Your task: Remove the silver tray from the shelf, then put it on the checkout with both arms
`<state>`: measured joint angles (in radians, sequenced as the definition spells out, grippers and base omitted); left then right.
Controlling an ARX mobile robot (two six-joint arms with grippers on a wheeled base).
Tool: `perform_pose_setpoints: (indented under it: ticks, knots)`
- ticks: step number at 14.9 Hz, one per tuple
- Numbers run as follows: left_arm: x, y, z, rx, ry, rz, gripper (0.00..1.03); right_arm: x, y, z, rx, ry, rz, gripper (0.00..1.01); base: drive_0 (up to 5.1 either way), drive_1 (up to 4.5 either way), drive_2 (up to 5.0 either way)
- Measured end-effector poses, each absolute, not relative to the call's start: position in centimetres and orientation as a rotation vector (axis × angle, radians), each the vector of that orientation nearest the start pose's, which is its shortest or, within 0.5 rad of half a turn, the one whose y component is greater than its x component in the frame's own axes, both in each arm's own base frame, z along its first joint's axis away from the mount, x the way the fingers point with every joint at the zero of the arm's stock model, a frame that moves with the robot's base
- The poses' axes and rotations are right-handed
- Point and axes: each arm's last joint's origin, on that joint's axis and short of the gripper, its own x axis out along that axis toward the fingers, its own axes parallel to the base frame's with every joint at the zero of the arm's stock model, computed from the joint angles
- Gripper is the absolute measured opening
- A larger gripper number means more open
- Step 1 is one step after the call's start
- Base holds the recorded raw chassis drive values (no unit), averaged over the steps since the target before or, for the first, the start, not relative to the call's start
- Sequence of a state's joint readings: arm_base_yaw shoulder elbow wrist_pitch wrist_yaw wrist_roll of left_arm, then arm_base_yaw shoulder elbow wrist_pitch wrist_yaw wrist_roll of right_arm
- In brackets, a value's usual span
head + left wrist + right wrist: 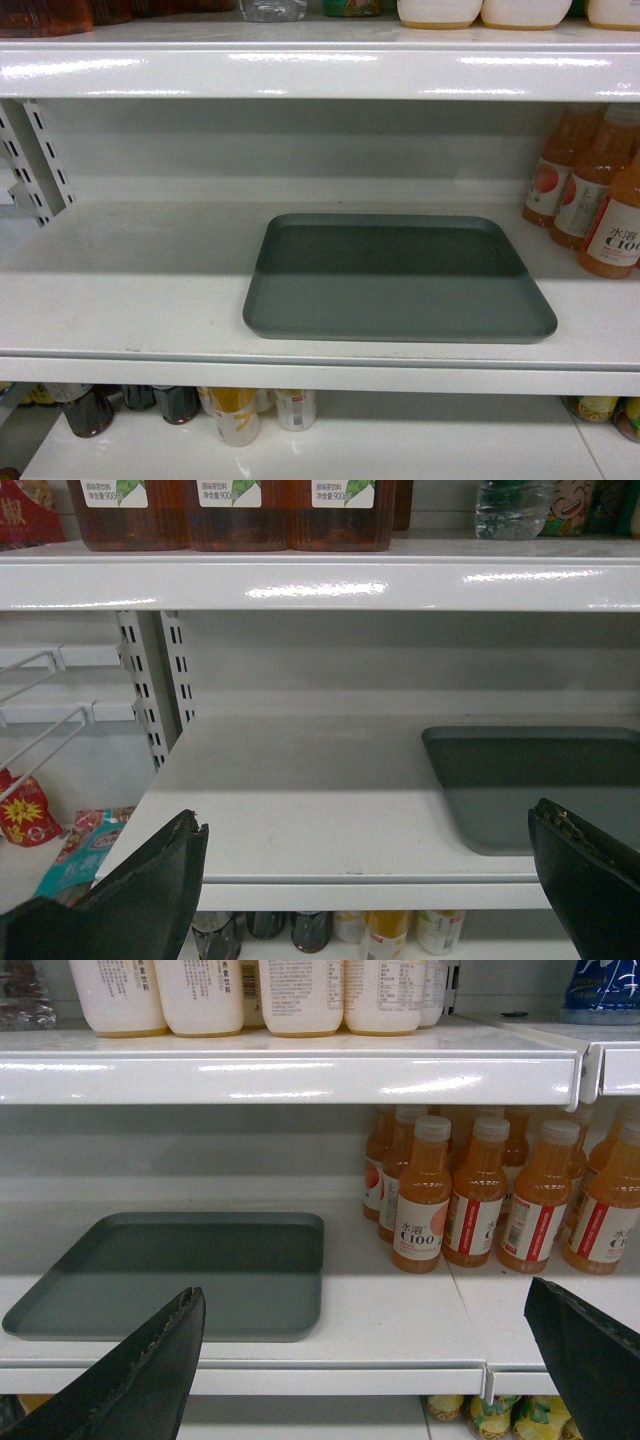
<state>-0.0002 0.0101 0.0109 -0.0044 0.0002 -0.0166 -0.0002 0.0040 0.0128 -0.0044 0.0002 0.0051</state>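
Your dark grey-green tray (398, 280) lies flat on the middle shelf (130, 310), right of centre, its long axis running left to right along the board and one long edge close to the front lip. The far half sits in the shadow of the board above. Orange juice bottles (590, 190) stand just to its right, apart from it.

From the left wrist you see only the tray's left end (530, 785); the rest is cut off at the frame edge. The left gripper (365, 900) has its fingers spread wide and grips nothing, in front of the shelf. The right gripper (365, 1370) is likewise spread and bare. Neither arm appears in your head view. The bottles and cans (240, 410) on the shelf below are partly hidden by the lip.
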Motion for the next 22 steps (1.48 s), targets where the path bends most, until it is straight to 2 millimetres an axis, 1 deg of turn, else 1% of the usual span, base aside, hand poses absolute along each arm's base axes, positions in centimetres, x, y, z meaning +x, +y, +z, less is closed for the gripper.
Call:
perform_pose_setpoints:
  ticks: [4,5,6,7,9,11,12,14,15,17,18,19,20,22]
  knots:
    - [9.8,0.0,16.6,-0.017,0.009,0.003,0.98,9.7,0.0,16.7,0.004,0.002,0.000,0.98,0.0,0.00,0.0]
    - [9.9,-0.2,16.3,0.003,0.196,0.070,0.98,9.8,0.1,16.4,-0.004,0.173,0.055,0.98,0.0,0.00,0.0]
    - [10.7,-0.6,16.7,0.040,0.340,0.100,0.98,10.6,0.3,16.4,-0.002,0.302,0.090,0.98,0.0,0.00,0.0]
    - [12.5,-1.1,17.2,0.048,0.399,0.069,0.98,11.7,0.4,16.3,-0.015,0.356,0.102,0.98,0.0,0.00,0.0]
    - [15.6,-1.7,16.9,0.022,0.494,-0.013,0.98,14.3,0.6,15.7,-0.011,0.439,0.121,0.98,0.0,0.00,0.0]
    - [19.3,-3.2,15.4,0.020,0.595,-0.101,0.98,17.3,0.9,14.7,0.003,0.514,0.154,0.98,0.0,0.00,0.0]
    - [20.7,-3.6,14.7,0.009,0.626,-0.118,0.98,18.7,1.0,14.2,0.006,0.542,0.158,0.98,0.0,0.00,0.0]
    - [24.4,-4.7,13.3,0.019,0.678,-0.102,0.98,22.1,1.5,13.2,0.028,0.585,0.176,0.98,0.0,0.00,0.0]
    - [29.4,-6.2,10.5,0.036,0.768,-0.102,0.98,27.7,1.8,11.0,0.052,0.660,0.169,0.98,0.0,0.00,0.0]
    - [32.0,-7.0,9.2,0.036,0.799,-0.107,0.98,30.8,1.9,9.8,0.055,0.699,0.153,0.98,0.0,0.00,0.0]
    - [33.4,-7.4,8.8,0.037,0.804,-0.105,0.98,32.6,2.0,9.4,0.057,0.704,0.145,0.98,0.0,0.00,0.0]
    - [34.5,-7.8,8.6,0.026,0.812,-0.107,0.98,34.0,2.0,9.0,0.055,0.709,0.137,0.98,0.0,0.00,0.0]
    - [36.1,-8.5,8.1,0.018,0.826,-0.108,0.98,36.1,2.1,8.4,0.061,0.724,0.127,0.98,0.0,0.00,0.0]
    - [38.5,-9.5,7.3,0.004,0.861,-0.105,0.98,39.2,2.2,7.1,0.062,0.764,0.098,0.98,0.0,0.00,0.0]
